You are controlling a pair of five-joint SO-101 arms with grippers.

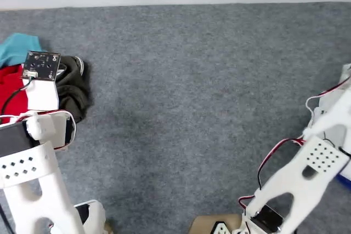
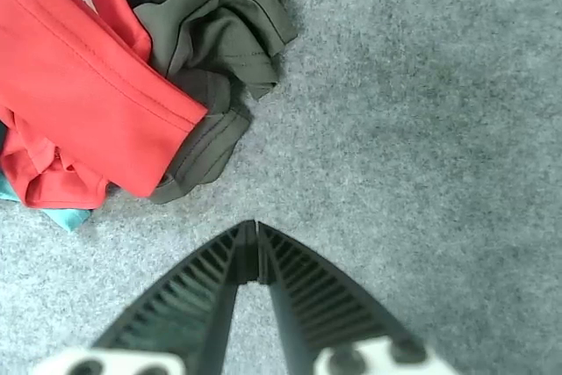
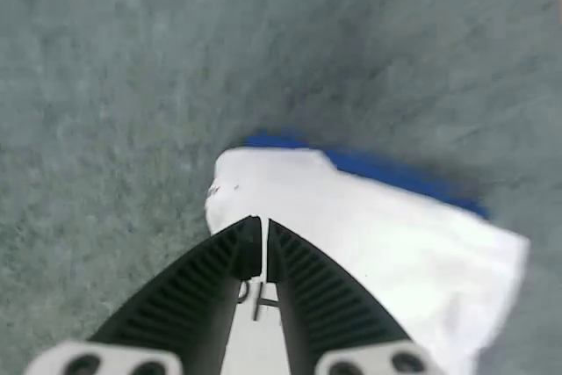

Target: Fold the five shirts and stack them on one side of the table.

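Note:
A crumpled pile of shirts lies at the table's left edge: a red shirt (image 1: 11,89) (image 2: 79,94), an olive shirt (image 1: 74,89) (image 2: 211,24) and a teal shirt (image 1: 19,47) (image 2: 66,217). My left gripper (image 2: 257,230) is shut and holds nothing, over bare carpet just short of the olive shirt's hem. At the right edge a folded white shirt (image 3: 369,234) rests on a blue shirt (image 3: 369,164). My right gripper (image 3: 263,221) hangs shut over the white shirt's far end. Whether it touches the cloth is unclear.
Grey carpet (image 1: 197,91) covers the table, with a wide bare stretch between the two arms. The left arm (image 1: 33,168) stands at the lower left, the right arm (image 1: 307,173) at the lower right. A brown cardboard piece (image 1: 211,224) lies at the front edge.

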